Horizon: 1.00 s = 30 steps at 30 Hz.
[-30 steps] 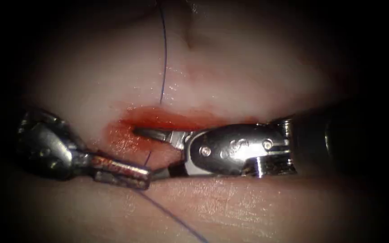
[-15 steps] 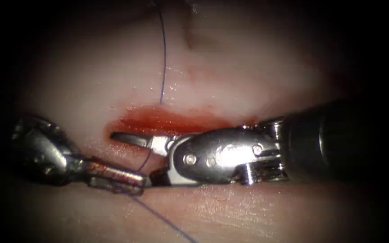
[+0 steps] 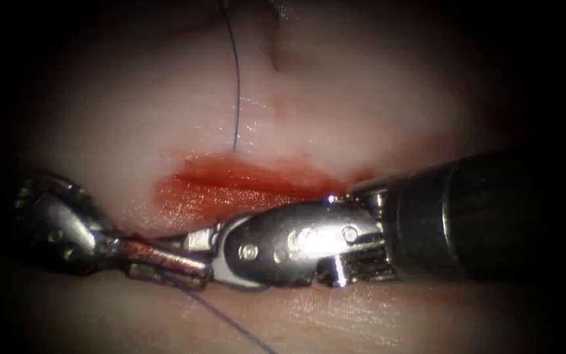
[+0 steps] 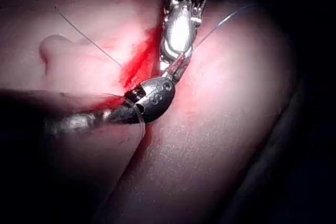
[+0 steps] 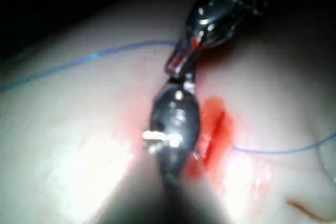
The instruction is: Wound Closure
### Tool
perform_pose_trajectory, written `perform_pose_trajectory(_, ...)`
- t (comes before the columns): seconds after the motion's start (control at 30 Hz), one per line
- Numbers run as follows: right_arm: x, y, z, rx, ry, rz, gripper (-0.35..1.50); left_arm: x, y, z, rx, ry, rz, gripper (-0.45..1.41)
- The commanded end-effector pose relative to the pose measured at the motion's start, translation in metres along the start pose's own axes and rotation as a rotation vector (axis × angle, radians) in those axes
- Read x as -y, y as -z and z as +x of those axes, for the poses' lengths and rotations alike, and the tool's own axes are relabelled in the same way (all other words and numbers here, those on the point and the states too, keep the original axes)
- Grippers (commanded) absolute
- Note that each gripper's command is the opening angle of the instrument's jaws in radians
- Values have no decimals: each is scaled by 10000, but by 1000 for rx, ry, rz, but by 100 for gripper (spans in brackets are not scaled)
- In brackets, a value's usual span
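Nearest the endoscope, thin blue thread (image 3: 230, 321) runs out from under the left arm's steel tool (image 3: 194, 265). Its red-smeared jaws look closed, on thread or curved needle I cannot tell. The right arm's shiny steel tool (image 3: 201, 239) meets it tip to tip, its hold hidden. Crowded so, they could snag thread or gouge the wet red cut (image 3: 244, 180) just behind. Both shafts lie low over the pale tissue (image 3: 335, 98).

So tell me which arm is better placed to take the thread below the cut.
Left, probably: the fingers of the left tool lie right on the thread where it runs out below the cut; the right tool meets them from just above it. What either holds, I cannot tell.
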Motion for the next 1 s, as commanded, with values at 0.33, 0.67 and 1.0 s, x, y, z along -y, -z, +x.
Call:
perform_pose_trajectory(0.33,-6,5,-9,53,-26,-32,-35,-5,-9,1,89,151,82,59)
perform_pose_trajectory(0.67,-19,6,-29,140,-160,-44,-35,6,0,14,177,235,208,123)
perform_pose_trajectory(1.0,-36,8,-38,202,-403,-82,-35,4,-8,34,223,245,223,116)
